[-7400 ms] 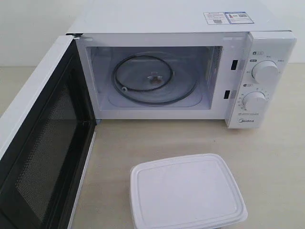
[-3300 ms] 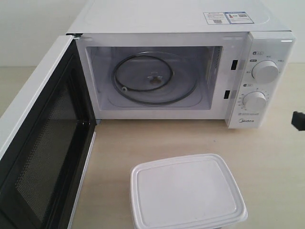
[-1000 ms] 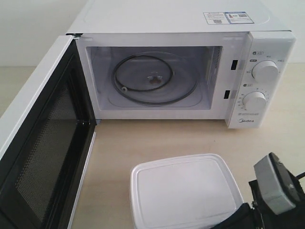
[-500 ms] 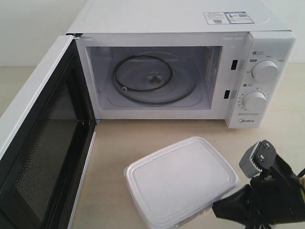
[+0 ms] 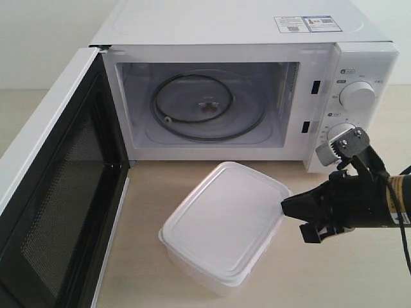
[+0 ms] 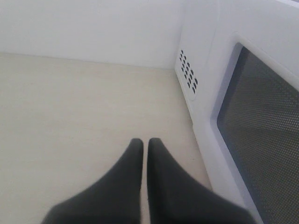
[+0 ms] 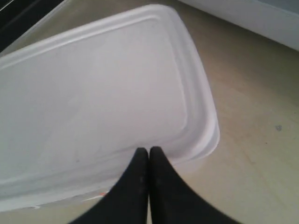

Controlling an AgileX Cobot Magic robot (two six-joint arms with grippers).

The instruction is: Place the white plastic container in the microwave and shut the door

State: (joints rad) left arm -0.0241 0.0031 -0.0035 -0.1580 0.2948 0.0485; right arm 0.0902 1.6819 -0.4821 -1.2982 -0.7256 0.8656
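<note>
The first step is in hand, as I read it: getting the box [image 5: 221, 224] into the microwave [image 5: 212, 22], by nudging rather than lifting. The box sits on the table [image 5: 160, 183] just in front of the open oven, turned at an angle, with its far corner close to the sill. The right gripper [image 5: 286, 206] is clenched with nothing between its jaws, and its tip is pressed against the box's right edge, at the lid rim. Next it needs a push away and slightly left, and probably a lift over the sill onto the glass plate [image 5: 205, 106]. The door [image 5: 58, 192] stands wide open on the left. The left gripper [image 6: 145, 144], also clenched and empty, waits beside its outer face.
</note>
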